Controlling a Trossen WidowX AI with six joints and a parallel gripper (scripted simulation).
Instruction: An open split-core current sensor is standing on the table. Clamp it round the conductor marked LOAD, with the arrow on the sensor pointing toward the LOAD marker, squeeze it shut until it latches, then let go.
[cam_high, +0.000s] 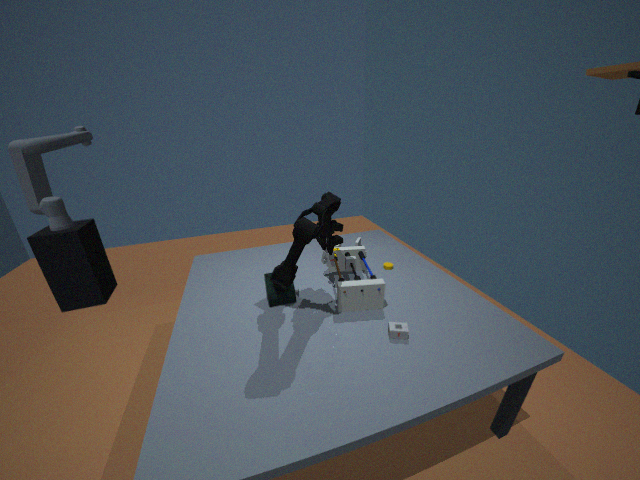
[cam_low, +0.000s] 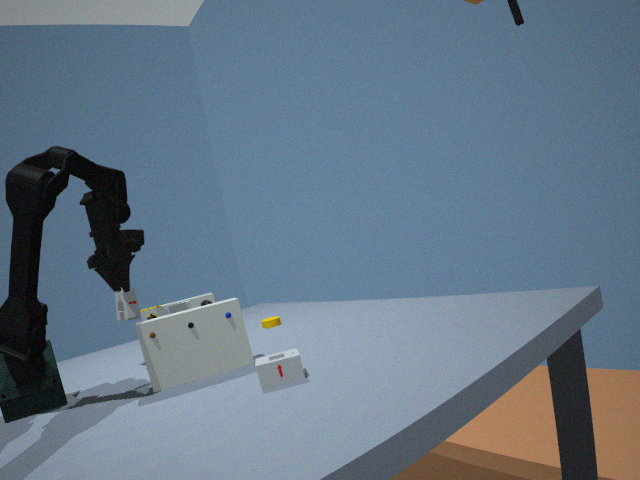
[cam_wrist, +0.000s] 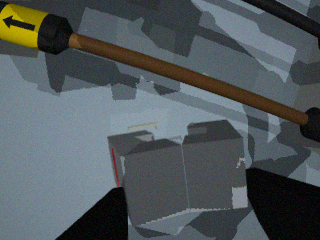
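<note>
My gripper (cam_high: 330, 253) (cam_low: 122, 295) (cam_wrist: 186, 188) is shut on the split-core sensor (cam_low: 121, 304) (cam_wrist: 180, 170), a small grey-white block with a red mark on its side. It holds the sensor off the table at the left rear of the conductor fixture. The fixture is a white front block (cam_high: 361, 294) (cam_low: 196, 346) and a rear block (cam_high: 351, 253) (cam_low: 180, 304), joined by brown (cam_high: 338, 268) (cam_wrist: 187, 76), black (cam_high: 354, 268) and blue (cam_high: 367, 266) conductors. The brown conductor carries a yellow sleeve (cam_wrist: 23, 23) (cam_low: 151, 308) with a black arrow. In the wrist view the sensor is beside the brown conductor, not round it.
A second small white box (cam_high: 398, 330) (cam_low: 279, 369) with a red arrow lies in front of the fixture. A yellow disc (cam_high: 388, 265) (cam_low: 270, 321) lies to the fixture's right. A black box with a grey arm (cam_high: 72, 263) stands off the table at the left.
</note>
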